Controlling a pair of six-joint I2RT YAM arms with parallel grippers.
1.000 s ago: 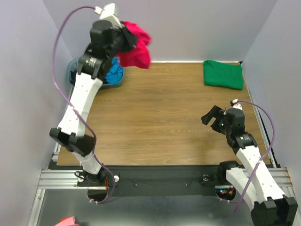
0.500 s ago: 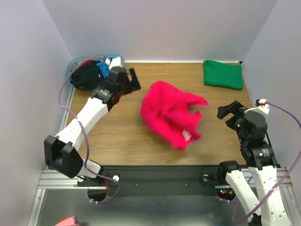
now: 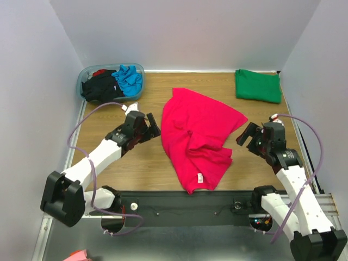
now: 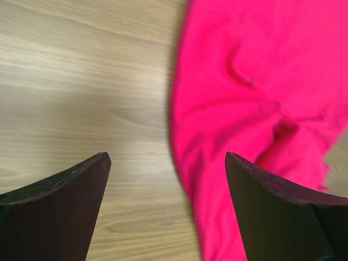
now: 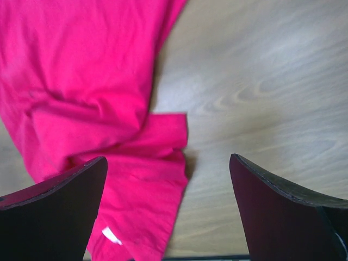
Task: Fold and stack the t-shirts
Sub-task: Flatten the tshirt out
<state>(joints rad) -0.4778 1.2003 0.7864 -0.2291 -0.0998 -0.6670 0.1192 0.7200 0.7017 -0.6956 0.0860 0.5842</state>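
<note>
A magenta-red t-shirt (image 3: 198, 136) lies crumpled in the middle of the table, its white neck label (image 3: 200, 177) near the front edge. The left wrist view shows its left edge (image 4: 255, 109), the right wrist view its right side (image 5: 92, 98). A green t-shirt (image 3: 257, 85) lies folded at the back right. Black (image 3: 99, 87) and turquoise-blue (image 3: 129, 79) t-shirts sit in the tub. My left gripper (image 3: 151, 126) hangs open just left of the red shirt, holding nothing. My right gripper (image 3: 249, 137) is open just right of it, also empty.
A translucent bluish plastic tub (image 3: 89, 70) stands at the back left corner. Grey walls close in the table on the left, back and right. The black base rail (image 3: 179, 204) runs along the near edge.
The left gripper opened and let the red shirt drop; the shirt landed and spread on the table. The left arm swung down beside it. The right arm ended up close to where it was.
</note>
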